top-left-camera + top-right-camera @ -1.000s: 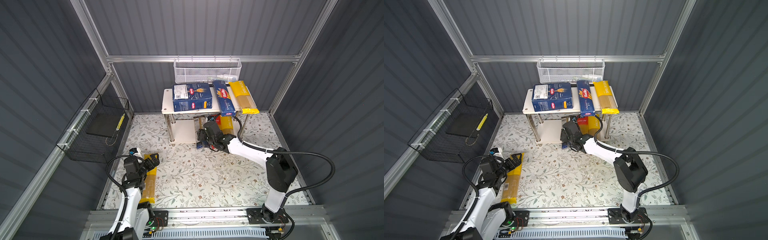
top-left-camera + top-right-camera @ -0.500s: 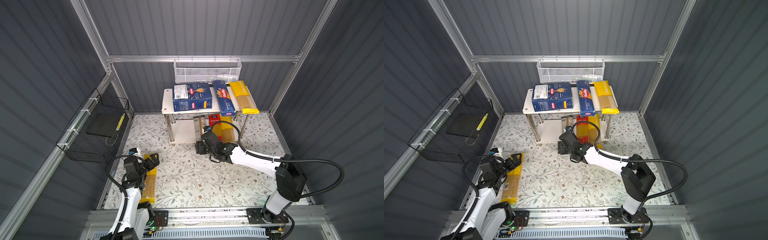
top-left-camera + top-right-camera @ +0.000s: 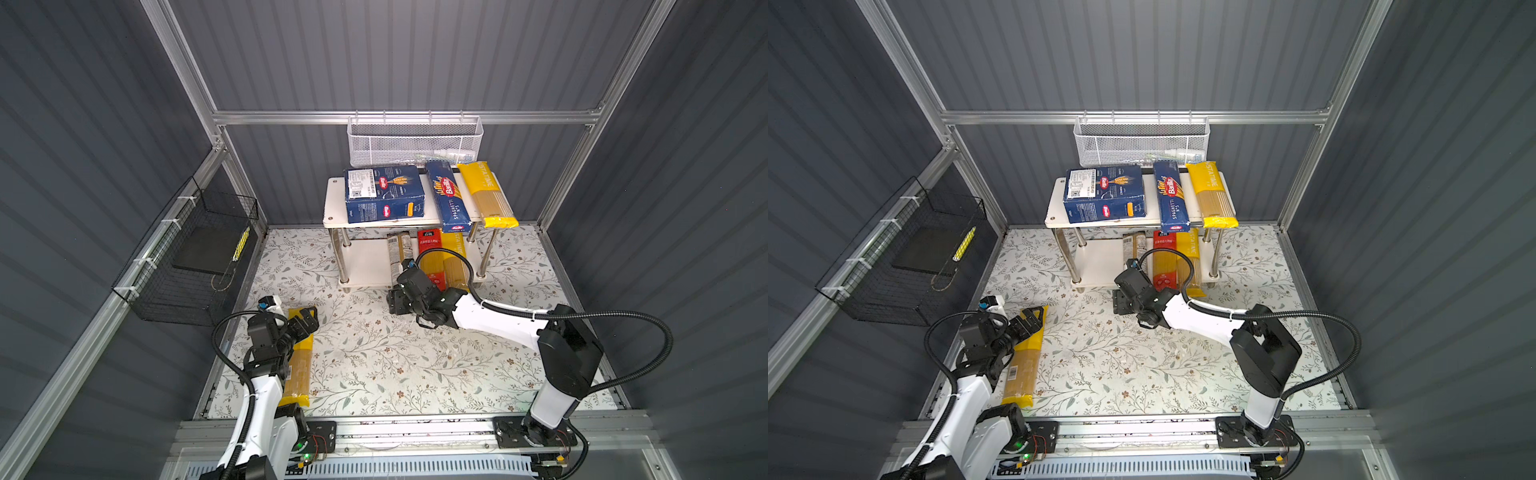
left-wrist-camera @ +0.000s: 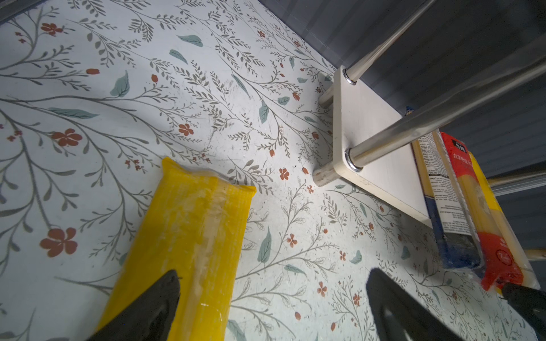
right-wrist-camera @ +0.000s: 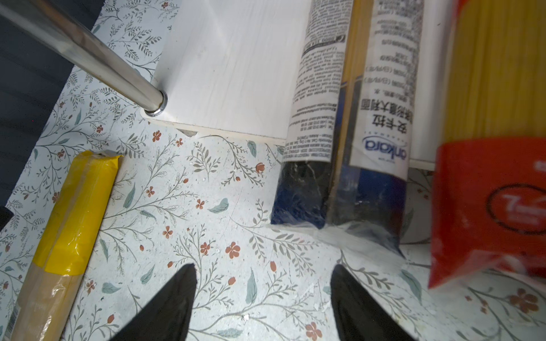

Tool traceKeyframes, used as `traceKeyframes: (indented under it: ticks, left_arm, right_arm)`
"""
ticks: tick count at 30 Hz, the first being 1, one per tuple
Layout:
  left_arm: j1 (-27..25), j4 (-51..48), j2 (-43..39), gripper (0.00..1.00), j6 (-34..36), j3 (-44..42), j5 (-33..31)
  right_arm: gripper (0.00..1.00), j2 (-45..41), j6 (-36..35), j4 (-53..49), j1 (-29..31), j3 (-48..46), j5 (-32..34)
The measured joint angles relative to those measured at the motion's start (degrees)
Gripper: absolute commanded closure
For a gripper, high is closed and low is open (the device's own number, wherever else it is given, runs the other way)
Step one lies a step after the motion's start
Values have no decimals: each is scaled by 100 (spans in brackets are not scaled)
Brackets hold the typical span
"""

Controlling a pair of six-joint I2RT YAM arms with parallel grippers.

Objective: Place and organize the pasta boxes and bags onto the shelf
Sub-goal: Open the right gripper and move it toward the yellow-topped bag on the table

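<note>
left arm (image 3: 262, 397) folded near its base | left claw (image 3: 306, 322) low, jaws wide apart | right arm (image 3: 494, 322) stretched forward | right claw (image 3: 395, 302) low, jaws apart, empty

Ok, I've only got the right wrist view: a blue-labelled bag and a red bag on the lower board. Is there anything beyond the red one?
Observer: Yes, a yellow bag lies just beside the red bag on the lower board.
Operator: And up top?
Observer: The top board carries the wide Barilla box, the SPAGHETTI box and a second yellow bag, side by side.
Operator: Left arm?
Observer: The left pincer stands open over the far end of the floor bag, not closed on it.
</note>
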Motion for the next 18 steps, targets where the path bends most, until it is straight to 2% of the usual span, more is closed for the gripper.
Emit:
traceKeyframes:
  ticks: [18]
  left_arm:
    - [0,-15,0,0,-2,0,-55]
  right_arm:
    - [24,647,-52,85,-2,372,-26]
